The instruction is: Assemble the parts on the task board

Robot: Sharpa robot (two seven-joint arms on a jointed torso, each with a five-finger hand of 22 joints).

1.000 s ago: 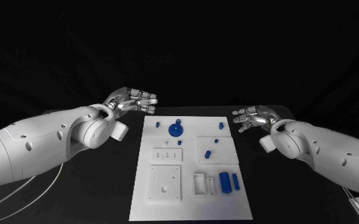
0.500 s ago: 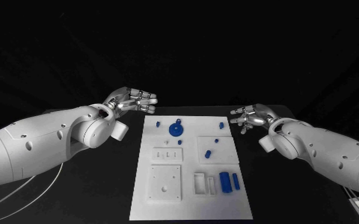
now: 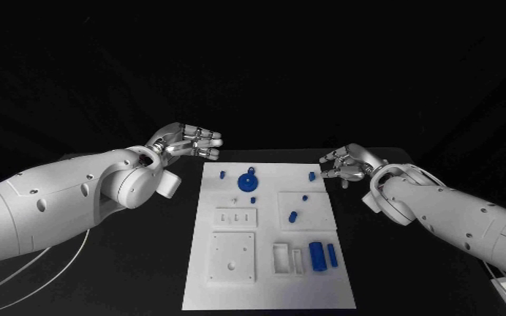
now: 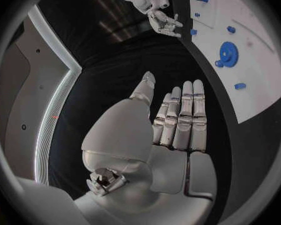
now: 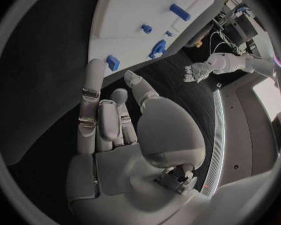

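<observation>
The white task board (image 3: 269, 287) lies lengthwise in the middle of the black table. On its far end are a blue gear (image 3: 248, 182), a small peg (image 3: 222, 175) and another peg (image 3: 312, 176). A blue cylinder (image 3: 316, 256) and a blue bar (image 3: 332, 255) lie at the near right. My left hand (image 3: 190, 142) hovers off the board's far left corner, fingers straight and empty. My right hand (image 3: 346, 162) hangs just off the far right corner, close to the right peg, holding nothing. The right wrist view shows that peg (image 5: 112, 62) just beyond my fingertips (image 5: 93, 67).
Raised white blocks sit on the board: a square plate (image 3: 232, 257), a slotted piece (image 3: 283, 259) and a small block with pins (image 3: 238, 219). More small blue pieces (image 3: 292, 218) stand mid-board. Black table surrounds the board on both sides.
My right hand has moved left and slightly farther away, closing on the board's far right corner. The left hand has stayed still.
</observation>
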